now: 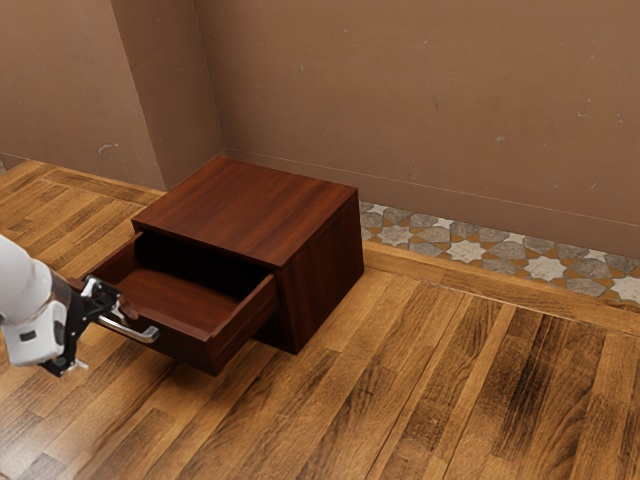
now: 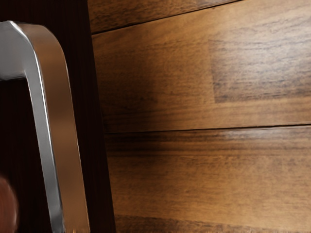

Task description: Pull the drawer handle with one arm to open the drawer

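A dark red-brown wooden cabinet (image 1: 250,205) stands on the floor near the wall corner. Its single drawer (image 1: 190,308) is pulled well out toward the exterior view's lower left, and its inside looks bare. A silver bar handle (image 1: 138,331) runs along the drawer front. My black gripper (image 1: 112,306) comes in from the exterior view's left and is open at the handle near its left end. In the wrist view the handle (image 2: 53,121) shows close up as a bent metal bar against the dark drawer front (image 2: 96,97).
Wooden plank flooring (image 1: 420,390) spreads around the cabinet and appears in the wrist view beside the drawer front (image 2: 204,121). A strip of patterned tiles (image 1: 500,250) runs along the brown back wall. My white arm (image 1: 25,310) sits at the exterior view's left edge.
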### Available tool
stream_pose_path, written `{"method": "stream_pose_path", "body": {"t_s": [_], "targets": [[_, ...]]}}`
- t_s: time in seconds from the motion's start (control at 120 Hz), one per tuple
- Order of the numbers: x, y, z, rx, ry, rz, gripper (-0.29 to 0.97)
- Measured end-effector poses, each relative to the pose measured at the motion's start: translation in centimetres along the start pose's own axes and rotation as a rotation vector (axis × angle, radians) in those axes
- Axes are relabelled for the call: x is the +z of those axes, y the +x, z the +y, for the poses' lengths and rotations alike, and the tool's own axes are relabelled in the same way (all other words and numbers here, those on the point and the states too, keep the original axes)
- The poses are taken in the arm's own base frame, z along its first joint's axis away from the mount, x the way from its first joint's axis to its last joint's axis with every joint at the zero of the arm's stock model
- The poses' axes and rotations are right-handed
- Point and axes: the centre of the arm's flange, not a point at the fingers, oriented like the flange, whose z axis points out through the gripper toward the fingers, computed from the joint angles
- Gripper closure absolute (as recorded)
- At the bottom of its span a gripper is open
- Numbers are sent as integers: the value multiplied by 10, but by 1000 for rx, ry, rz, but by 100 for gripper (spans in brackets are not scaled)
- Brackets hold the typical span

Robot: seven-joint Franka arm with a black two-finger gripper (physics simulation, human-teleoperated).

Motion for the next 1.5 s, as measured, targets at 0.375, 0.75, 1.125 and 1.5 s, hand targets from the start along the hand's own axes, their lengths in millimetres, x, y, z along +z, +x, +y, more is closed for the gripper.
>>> {"method": "stream_pose_path", "body": {"t_s": [0.375,0.75,1.125,1.5], "targets": [[-28,-38,-22,-62,-25,-78,0],[-114,-60,-92,-249,-120,-118,0],[-175,-63,-166,-444,-305,-73,0],[-214,-37,-240,-544,-383,-84,0]]}}
